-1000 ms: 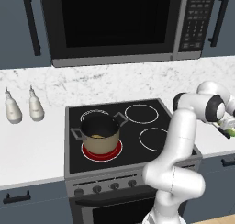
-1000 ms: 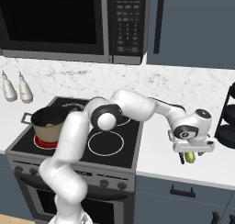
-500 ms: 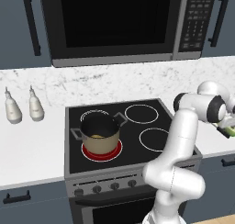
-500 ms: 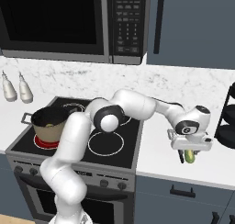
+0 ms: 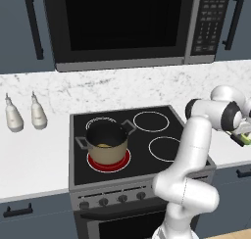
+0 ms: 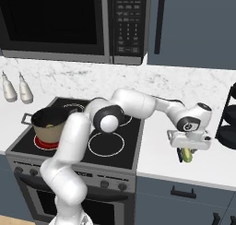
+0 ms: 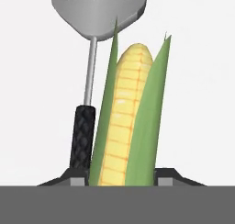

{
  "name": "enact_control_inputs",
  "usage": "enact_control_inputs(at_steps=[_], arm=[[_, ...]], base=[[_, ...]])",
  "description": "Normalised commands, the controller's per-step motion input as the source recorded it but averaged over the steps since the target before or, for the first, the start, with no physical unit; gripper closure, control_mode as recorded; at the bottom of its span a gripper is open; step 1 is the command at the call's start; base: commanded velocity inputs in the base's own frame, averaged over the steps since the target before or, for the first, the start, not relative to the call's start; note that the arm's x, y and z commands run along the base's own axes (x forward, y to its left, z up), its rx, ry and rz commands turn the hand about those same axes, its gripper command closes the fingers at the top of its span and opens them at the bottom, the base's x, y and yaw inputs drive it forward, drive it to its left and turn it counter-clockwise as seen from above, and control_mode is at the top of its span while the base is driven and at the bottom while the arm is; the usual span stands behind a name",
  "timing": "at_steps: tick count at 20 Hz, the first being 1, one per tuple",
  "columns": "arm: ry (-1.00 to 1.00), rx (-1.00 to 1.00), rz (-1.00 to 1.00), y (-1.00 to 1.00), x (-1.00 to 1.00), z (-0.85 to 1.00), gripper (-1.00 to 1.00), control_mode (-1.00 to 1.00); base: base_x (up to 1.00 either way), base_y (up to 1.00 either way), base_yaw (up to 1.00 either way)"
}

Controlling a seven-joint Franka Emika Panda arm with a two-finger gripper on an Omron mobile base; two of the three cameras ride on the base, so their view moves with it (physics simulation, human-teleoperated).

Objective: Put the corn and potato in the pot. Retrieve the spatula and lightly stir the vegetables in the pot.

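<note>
On the white counter (image 6: 156, 150) right of the stove (image 5: 162, 150), near its front edge, the corn (image 7: 126, 122) lies between the gripper (image 6: 186, 156) fingertips; hand view shows the yellow cob with green husk leaves on both sides, pointed end away from the camera. Right base view shows the corn as a small green-yellow piece under the hand, at the fingers. Left base view shows a bit of green at the gripper by the right edge of the picture. Finger tips sit just beside the husk on each side, jaws narrowed around it; actual contact can't be told from the pictures, and the corn looks resting on the counter, not lifted.

The spatula (image 7: 92, 58) lies just beside the corn on the same counter, roughly parallel to it: grey head with round holes at the far end, thin metal shaft, dark textured grip near the gripper. Whether it touches the husk is unclear.

The pot (image 5: 108, 144) stands upright on the front left burner, which glows red beneath it, well apart from the corn. Tan wall, dark inside, two dark handles. A yellowish lump, the potato (image 5: 104, 145), shows low inside it.

Two white bottles (image 5: 23, 113) stand on the counter left of the stove, near the marble backsplash. A microwave (image 5: 122, 27) hangs above the stove. A dark rack (image 6: 229, 120) is at the right end of the counter.
</note>
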Motion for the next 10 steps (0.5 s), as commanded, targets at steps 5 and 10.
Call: enact_control_inputs(at_steps=[5,10], arm=[[-0.01,0.05,0.0,0.1,0.0,0.15,1.0,-1.0],[-0.12,0.0,-0.01,0.09,-0.18,0.92,1.0,-1.0]], base=[[0.0,0.0,0.0],[0.0,0.0,0.0]])
